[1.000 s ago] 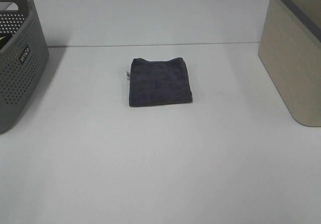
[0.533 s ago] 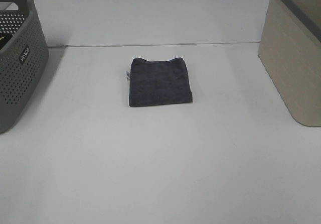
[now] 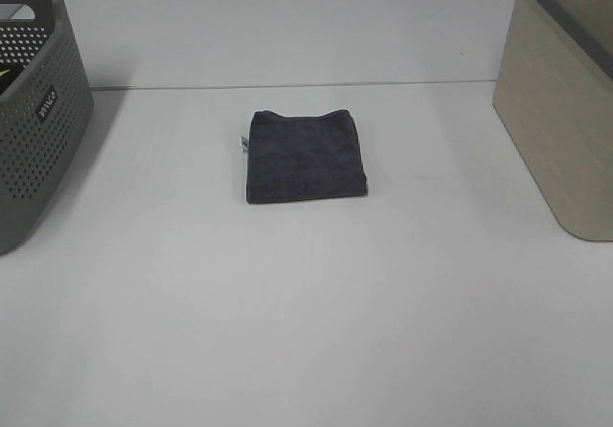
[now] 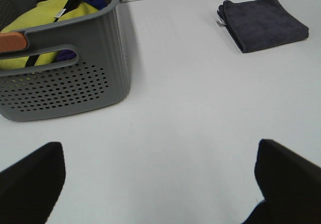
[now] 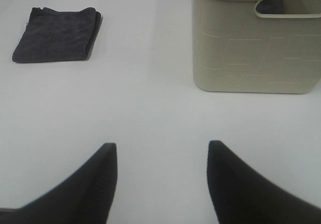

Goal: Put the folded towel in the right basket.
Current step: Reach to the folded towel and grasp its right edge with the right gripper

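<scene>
The folded dark grey towel [image 3: 305, 156] lies flat on the white table, in the middle toward the back. It also shows in the left wrist view [image 4: 263, 21] and the right wrist view [image 5: 56, 34]. The right basket [image 3: 563, 92] is beige with a grey rim and stands at the right edge; the right wrist view [image 5: 256, 43] shows its side and handle slot. My left gripper [image 4: 158, 176] is open and empty, far from the towel. My right gripper [image 5: 162, 176] is open and empty, short of the towel and the basket. Neither arm shows in the high view.
A grey perforated basket [image 3: 36, 101] stands at the left edge; the left wrist view [image 4: 65, 78] shows yellow and dark cloth inside it. The white table [image 3: 306, 303] runs between the two baskets.
</scene>
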`<state>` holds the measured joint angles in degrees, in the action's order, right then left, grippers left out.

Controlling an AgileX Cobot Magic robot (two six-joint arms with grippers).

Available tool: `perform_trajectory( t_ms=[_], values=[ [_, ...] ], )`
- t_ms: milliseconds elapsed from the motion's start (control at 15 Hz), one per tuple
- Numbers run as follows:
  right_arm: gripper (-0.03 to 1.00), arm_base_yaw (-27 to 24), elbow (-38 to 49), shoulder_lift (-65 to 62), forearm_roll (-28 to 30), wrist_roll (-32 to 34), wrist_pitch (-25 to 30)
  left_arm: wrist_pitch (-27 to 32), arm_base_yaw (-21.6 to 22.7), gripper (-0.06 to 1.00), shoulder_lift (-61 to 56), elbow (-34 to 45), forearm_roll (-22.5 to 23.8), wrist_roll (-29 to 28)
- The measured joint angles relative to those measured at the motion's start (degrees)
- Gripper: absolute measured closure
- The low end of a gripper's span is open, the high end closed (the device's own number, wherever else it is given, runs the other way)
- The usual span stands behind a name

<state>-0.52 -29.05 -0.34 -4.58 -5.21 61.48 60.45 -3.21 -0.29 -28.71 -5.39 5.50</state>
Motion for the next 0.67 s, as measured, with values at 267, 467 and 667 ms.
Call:
perform_trajectory(
  t_ms=[267,467,667],
  values=[
    [0.44,0.0,0.0,0.0,0.0,0.0,0.0,0.0,0.0,-0.03,0.0,0.0,0.0,0.0],
    [0.44,0.0,0.0,0.0,0.0,0.0,0.0,0.0,0.0,-0.03,0.0,0.0,0.0,0.0],
    [0.44,0.0,0.0,0.0,0.0,0.0,0.0,0.0,0.0,-0.03,0.0,0.0,0.0,0.0]
  ],
)
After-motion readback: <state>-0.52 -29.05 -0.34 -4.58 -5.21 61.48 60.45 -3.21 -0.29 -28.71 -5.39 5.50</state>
